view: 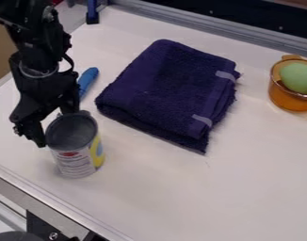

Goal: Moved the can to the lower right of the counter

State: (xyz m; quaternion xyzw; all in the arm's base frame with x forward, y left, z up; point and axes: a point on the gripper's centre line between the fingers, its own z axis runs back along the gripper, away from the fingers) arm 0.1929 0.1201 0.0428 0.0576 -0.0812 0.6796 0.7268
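Observation:
The gripper [54, 123] hangs at the left of the camera view, open, its two fingers spread apart at the back-left side of the can [78, 157]. One fingertip is beside the can's left rim, and the other is at the back of the rim. Whether they touch the metal I cannot tell. The can stands upright on the left part of the white counter [200, 202], its grey, open-looking top facing up and its label white and yellow.
A folded dark purple towel [165, 89] lies right of the gripper and behind the can. Between towel and arm is a blue handle [87, 81]. An amber glass cup [290, 99] holding a green egg-like object [298, 77] stands at the right. The counter's front edge runs along the lower left.

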